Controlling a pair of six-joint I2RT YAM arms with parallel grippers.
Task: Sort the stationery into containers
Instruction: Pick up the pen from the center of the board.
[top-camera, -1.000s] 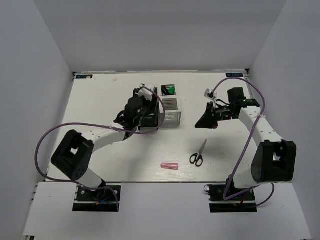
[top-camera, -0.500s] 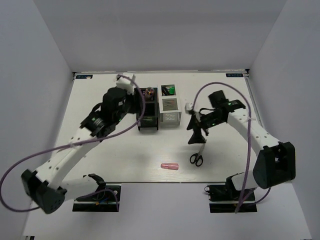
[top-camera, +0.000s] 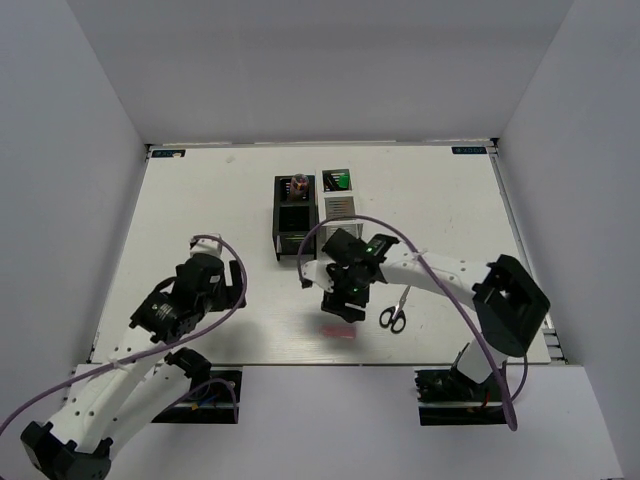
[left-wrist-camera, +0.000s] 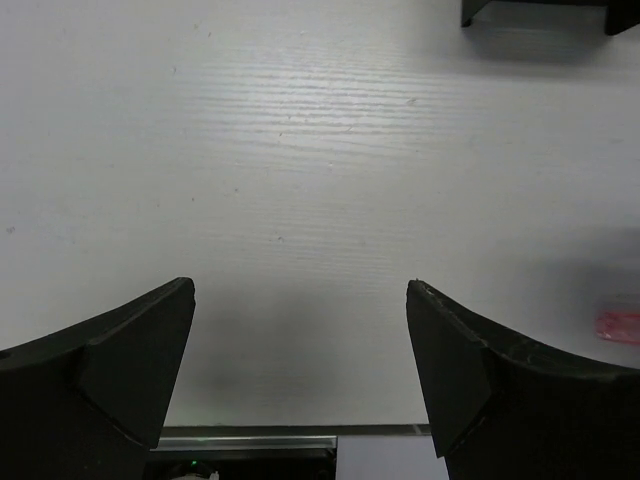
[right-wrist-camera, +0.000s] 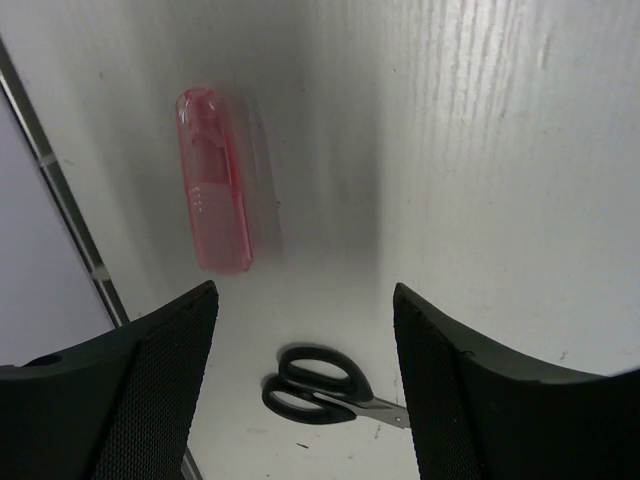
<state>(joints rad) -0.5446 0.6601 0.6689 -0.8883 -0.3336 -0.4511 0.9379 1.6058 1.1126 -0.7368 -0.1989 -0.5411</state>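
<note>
Presently the right pincer (right-wrist-camera: 300, 300) is spread wide above the desk (right-wrist-camera: 480, 150), with nothing gripped. The pink tube (right-wrist-camera: 214, 180) is seen lying flat just beside it, the scissors (right-wrist-camera: 318, 386) near. The left pincer (left-wrist-camera: 298, 300) is likewise wide and empty. The black organiser (top-camera: 296, 240) and white organiser (top-camera: 342, 205) are stood side by side.

No text is reading clearly in any view. A small dark sticker (top-camera: 170, 153) is sitting at the far left corner of the table (top-camera: 200, 200) and a second sticker (top-camera: 470, 150) at the far right; their print is too small to make out.
</note>
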